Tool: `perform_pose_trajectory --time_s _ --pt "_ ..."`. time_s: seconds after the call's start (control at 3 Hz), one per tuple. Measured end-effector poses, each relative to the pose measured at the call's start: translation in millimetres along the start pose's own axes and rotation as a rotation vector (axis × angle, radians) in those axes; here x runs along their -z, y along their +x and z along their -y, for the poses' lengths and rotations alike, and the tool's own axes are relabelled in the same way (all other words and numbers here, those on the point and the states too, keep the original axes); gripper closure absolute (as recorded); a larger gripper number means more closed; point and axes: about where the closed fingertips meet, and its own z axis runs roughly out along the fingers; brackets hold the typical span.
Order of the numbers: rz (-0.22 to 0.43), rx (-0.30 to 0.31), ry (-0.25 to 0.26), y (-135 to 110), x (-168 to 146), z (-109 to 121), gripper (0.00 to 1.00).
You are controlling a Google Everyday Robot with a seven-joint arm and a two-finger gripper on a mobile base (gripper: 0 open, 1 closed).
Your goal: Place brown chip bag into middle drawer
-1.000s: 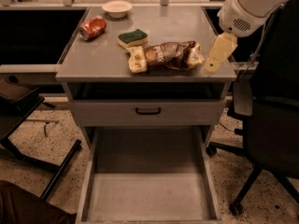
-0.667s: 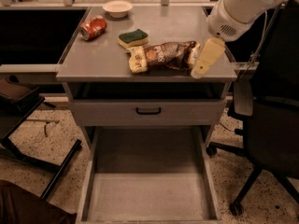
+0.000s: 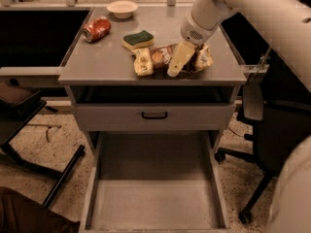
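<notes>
Grey cabinet, worktop [image 3: 97, 62] on top. White robot arm [image 3: 252, 8] reaches in from the upper right, down over the right half of the worktop.

Middle drawer [image 3: 155, 203] is pulled fully out at the bottom of the view: wide grey tray with a bare floor and low side walls. Above it is a shut grey drawer front [image 3: 107, 116] with a black handle [image 3: 154, 114], and above that a dark open slot just under the worktop.

Black office chair [image 3: 279, 130] stands to the right of the cabinet, and there is a dark bench or stand on the left.

Brown chip bag [image 3: 158, 58] lies flat near the front edge of the worktop, right of centre, long axis left-right, pale yellow ends showing. It is not in the drawer.

Gripper [image 3: 176, 67] is down on top of the bag, covering its middle-right part. Open or closed: cannot tell from this view.

Yellow sponge with a green top [image 3: 138, 39] sits just behind the bag's left end. Red soda can [image 3: 96, 28] lies on its side at the back left, and a small white bowl [image 3: 122, 8] is at the back edge.
</notes>
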Motion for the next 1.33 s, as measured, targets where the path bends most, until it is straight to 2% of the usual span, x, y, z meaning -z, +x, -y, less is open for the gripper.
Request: perform_pose_trajectory --time_s 0.33,1.0,1.33 --pt "-0.004 -0.006 -0.048 -7.4 -41.9 3.2 0.18" --pt "-0.004 -0.007 -0.052 -7.4 -46.4 3.4 0.65" --pt "-0.004 -0.034 -0.039 -1.3 2.9 2.7 0.88"
